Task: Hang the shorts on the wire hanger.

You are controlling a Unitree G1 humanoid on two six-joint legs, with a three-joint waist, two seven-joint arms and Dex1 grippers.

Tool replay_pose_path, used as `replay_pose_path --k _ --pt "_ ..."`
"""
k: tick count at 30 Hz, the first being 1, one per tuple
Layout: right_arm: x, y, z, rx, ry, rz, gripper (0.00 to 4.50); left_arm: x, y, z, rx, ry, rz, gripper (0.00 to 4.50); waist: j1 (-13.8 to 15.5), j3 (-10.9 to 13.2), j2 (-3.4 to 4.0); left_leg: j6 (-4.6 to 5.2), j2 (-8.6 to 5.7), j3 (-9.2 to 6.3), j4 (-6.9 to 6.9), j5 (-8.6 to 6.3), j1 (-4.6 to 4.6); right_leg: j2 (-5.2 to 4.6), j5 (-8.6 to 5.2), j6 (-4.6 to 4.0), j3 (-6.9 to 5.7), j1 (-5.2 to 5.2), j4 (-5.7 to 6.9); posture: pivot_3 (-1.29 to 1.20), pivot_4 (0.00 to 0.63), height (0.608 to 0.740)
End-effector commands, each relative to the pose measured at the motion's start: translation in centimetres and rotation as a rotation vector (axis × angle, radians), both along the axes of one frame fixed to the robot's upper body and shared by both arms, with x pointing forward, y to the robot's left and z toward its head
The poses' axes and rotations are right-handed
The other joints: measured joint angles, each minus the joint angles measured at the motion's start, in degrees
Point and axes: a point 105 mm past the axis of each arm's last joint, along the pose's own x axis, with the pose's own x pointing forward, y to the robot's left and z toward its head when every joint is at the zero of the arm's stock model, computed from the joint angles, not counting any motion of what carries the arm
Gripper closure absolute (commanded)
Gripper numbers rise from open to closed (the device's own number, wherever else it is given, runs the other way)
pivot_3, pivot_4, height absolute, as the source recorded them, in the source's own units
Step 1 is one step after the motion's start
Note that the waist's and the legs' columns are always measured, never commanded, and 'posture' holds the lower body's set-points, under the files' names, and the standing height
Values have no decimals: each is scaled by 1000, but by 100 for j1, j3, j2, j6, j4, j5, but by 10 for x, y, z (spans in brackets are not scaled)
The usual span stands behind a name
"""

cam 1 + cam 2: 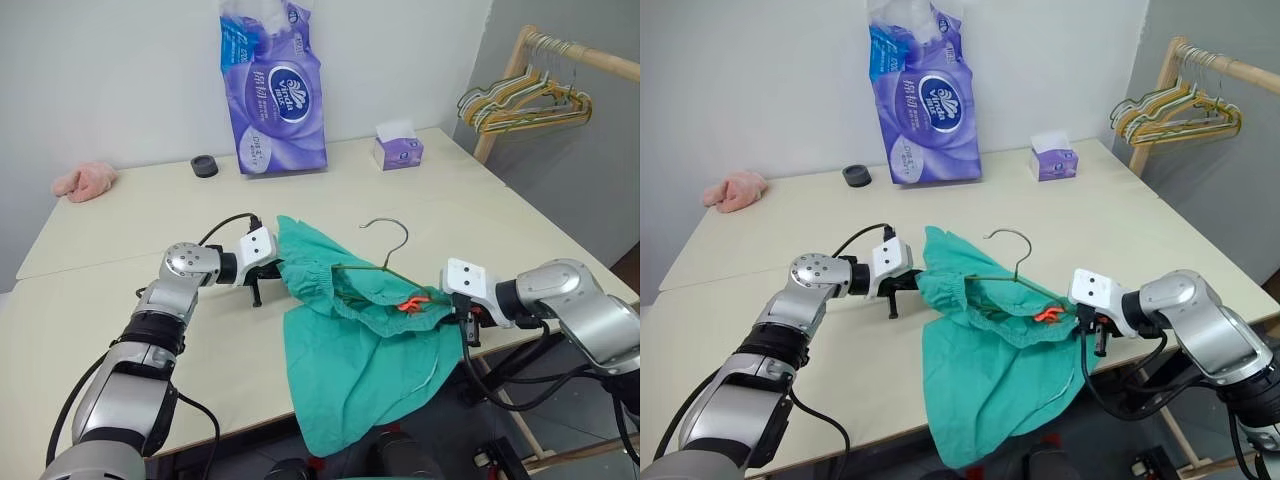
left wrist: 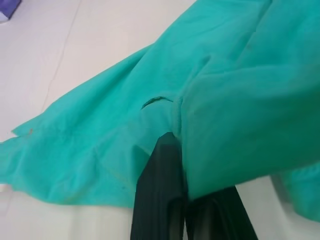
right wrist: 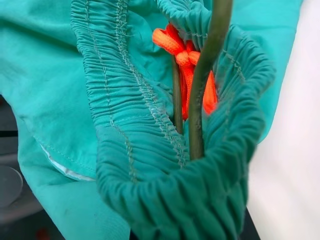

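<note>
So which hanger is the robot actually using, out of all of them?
On the pale table, between the two grippers, lie teal shorts. The wire hanger is tucked into their waistband, hook poking up. It is one thin olive-grey wire, unlike the coloured hangers bunched on the wooden rail.

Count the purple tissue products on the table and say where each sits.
2. A tall purple tissue pack stands at the table's far edge against the wall; a small purple tissue box sits to its right, near the table's far right corner.

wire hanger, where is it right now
In the head views, the thin olive-grey wire hanger sits near the table's front edge between both claws, its body tucked in the teal-green shorts' gathered waistband, its hook sticking up towards the purple tissue pack.
</note>
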Motion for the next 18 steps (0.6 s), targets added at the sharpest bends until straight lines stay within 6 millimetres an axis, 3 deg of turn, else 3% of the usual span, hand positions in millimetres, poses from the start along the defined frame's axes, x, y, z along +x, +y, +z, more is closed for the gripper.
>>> replay_pose_path --k 1,11,18 --pt "-2 -4 15 12 -42 0 4500 12 4 19 0 -104 36 4461 3 0 0 0 0 0 0 0 0 0 0 0 0 0 0 -255 6 740" --pt "-18 -13 13 5 -3 -11 4500 17 6 18 50 -162 46 4461 1 -1 -2 1 0 0 0 -1 -1 -1 0 0 -2 1 -1 -257 7 740" --pt "-11 -18 19 26 -23 -61 4500 15 6 12 75 -176 33 4461 2 -2 -3 1 0 0 0 -1 -1 -1 0 1 -2 2 -1 -261 11 740"
